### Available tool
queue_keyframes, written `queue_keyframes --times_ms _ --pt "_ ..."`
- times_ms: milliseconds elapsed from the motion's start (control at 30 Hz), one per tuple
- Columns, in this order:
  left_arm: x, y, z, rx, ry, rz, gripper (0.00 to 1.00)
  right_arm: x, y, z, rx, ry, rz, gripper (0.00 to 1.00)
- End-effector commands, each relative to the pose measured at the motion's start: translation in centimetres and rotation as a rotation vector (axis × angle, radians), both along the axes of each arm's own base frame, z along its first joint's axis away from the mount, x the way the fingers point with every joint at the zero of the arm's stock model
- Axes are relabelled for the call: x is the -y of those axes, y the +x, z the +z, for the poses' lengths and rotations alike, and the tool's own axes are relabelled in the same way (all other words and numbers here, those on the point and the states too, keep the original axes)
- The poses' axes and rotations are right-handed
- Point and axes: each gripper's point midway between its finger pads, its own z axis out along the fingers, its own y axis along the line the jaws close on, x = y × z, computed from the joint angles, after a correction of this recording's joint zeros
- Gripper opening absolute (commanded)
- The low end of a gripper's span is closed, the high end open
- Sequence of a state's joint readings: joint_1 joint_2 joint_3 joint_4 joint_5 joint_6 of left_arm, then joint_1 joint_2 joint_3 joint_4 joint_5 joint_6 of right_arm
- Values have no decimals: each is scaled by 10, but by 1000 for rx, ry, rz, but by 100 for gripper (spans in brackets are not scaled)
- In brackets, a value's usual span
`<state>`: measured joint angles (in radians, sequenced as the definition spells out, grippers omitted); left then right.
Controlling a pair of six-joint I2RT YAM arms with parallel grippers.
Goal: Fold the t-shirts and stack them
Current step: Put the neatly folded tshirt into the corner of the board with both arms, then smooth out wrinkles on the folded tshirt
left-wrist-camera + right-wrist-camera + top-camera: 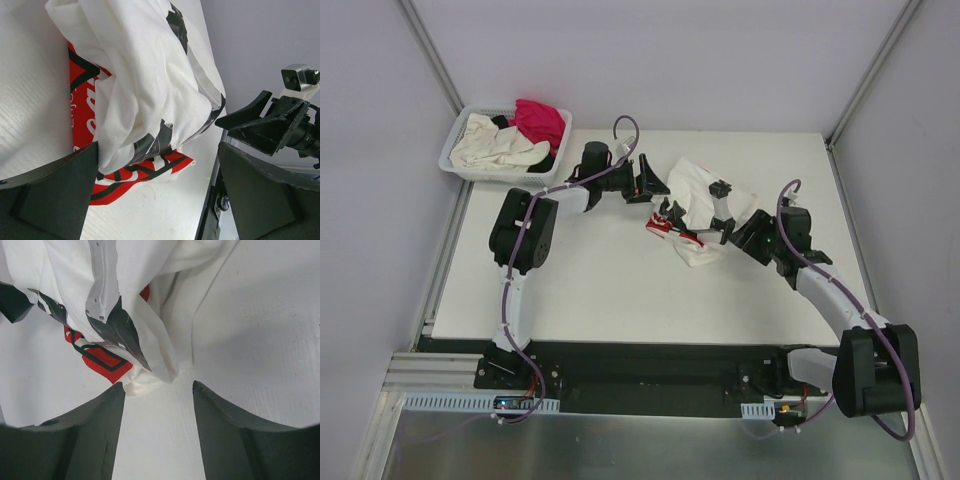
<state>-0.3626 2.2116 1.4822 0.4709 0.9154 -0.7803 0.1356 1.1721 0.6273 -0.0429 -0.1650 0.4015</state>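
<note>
A white t-shirt with red and black print [698, 208] lies crumpled on the white table, right of centre. It fills the left wrist view [145, 75] and the top of the right wrist view [145, 300]. My left gripper [655, 186] is open at the shirt's left edge, its left finger [60, 185] touching the cloth. My right gripper [722, 232] is open at the shirt's right side, jaws just short of the hem, holding nothing. Cream [495, 145], magenta [540, 120] and black shirts lie in the basket.
The white slotted basket [458, 165] stands at the table's far left corner. Grey walls close in the table at the back and both sides. The table's near edge meets a black base rail [640, 350] holding both arms.
</note>
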Motion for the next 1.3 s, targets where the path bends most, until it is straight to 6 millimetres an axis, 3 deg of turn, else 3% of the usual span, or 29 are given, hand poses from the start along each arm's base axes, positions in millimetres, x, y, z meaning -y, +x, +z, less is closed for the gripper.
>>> queue_keyframes --times_ms 0,267,600,700,967,1133,1267 --pt "-1 -1 34 113 -47 -23 99 -5 10 0 45 -1 24 59" --pt "3 5 37 115 -58 -39 99 -23 30 -15 9 38 54 58" --pt "8 16 20 85 -41 -66 97 -36 52 -29 -29 52 63 57" --pt "9 16 14 74 -38 -71 97 -39 57 -31 -33 63 62 51" --pt "2 17 2 72 -17 -67 97 -47 63 -32 -29 97 69 15" --pt "2 16 1 69 -17 -70 97 -50 63 -31 -30 110 68 4" --pt "1 16 2 71 -18 -70 97 -56 67 -24 -19 124 72 1"
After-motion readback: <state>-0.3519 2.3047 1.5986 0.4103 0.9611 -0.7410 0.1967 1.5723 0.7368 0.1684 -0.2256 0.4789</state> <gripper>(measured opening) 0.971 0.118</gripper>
